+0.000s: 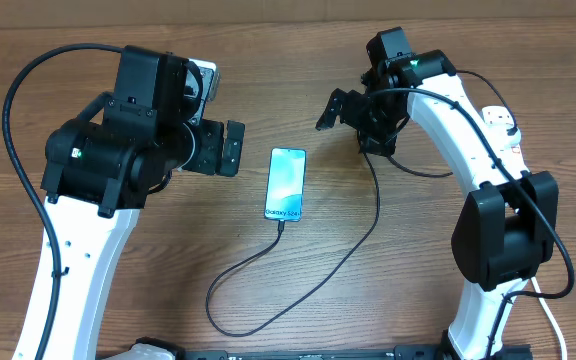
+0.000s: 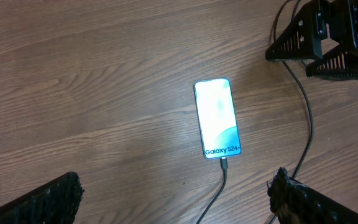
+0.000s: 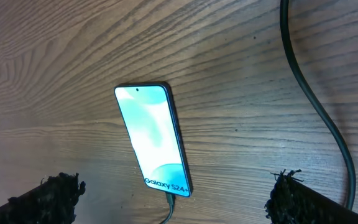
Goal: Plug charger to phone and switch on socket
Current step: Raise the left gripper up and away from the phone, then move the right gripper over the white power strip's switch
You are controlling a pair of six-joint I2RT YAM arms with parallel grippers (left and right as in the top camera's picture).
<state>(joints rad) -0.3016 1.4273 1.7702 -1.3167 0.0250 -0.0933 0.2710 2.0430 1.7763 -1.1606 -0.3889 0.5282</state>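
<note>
The phone (image 1: 285, 183) lies flat mid-table with its screen lit and reading "Galaxy S24+". It also shows in the left wrist view (image 2: 217, 118) and the right wrist view (image 3: 153, 139). The charger cable (image 1: 313, 290) has its tip in the phone's bottom port (image 3: 169, 200). It loops across the wood and runs up under the right arm, then out again to the white charger in the socket. The socket (image 1: 499, 122), white with red marks, sits at the far right, partly behind the right arm. My left gripper (image 1: 220, 150) is open and empty left of the phone. My right gripper (image 1: 348, 122) is open and empty, right of and beyond the phone.
The black cable (image 2: 307, 118) passes right of the phone and near the right gripper (image 2: 319, 43). A white cord (image 1: 550, 315) trails down by the right arm's base. Both arm bases stand at the table's front edge.
</note>
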